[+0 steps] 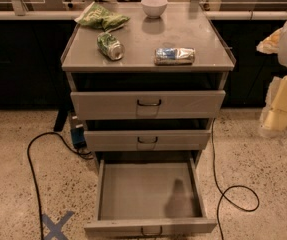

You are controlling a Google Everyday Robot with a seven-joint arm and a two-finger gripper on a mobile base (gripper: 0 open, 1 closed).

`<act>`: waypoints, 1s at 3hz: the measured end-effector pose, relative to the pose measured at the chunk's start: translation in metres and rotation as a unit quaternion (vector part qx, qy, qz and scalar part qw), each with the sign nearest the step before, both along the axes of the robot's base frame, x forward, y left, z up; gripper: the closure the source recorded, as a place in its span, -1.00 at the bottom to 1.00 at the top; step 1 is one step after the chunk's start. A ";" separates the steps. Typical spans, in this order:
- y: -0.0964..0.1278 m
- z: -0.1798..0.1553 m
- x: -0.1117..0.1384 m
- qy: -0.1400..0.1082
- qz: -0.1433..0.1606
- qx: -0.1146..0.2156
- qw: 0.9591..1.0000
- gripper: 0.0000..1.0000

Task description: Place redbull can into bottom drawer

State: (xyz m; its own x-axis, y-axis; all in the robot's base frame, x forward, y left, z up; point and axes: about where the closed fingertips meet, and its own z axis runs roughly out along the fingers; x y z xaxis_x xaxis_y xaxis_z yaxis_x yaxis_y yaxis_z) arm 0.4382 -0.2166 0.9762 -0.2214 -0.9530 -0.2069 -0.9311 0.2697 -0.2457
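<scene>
gripper (282, 105) right edge | redbull can (174, 56): 1 | bottom drawer (133, 190): 1, open

No word, brand name or number can be read anywhere here. The silver and blue can (174, 55) lies on its side on the tabletop (193, 29) and shows blue print on its wall, but the letters cannot be made out. The green can (110, 46) and the green chip bag (101, 18) carry pale patches of print that are just as unreadable. The one clear sign is a blue cross (56, 226) marked on the speckled floor (263, 164), just left of the open bottom drawer (148, 191). The pincer (277, 118) hangs at the right edge, beside the cabinet, a pale shape with no legible marking.
</scene>
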 end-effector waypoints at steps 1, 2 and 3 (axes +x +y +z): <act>0.000 0.001 0.002 -0.003 0.000 0.002 1.000 -1.00; 0.001 0.005 0.036 -0.019 0.007 0.013 1.000 -1.00; 0.009 0.007 0.091 -0.033 0.026 0.015 0.999 -1.00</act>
State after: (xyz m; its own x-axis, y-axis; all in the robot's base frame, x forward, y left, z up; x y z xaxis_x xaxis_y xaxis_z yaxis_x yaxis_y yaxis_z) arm 0.5288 -0.2080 0.9833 -0.1572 -0.9557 -0.2490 -0.9257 0.2304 -0.2999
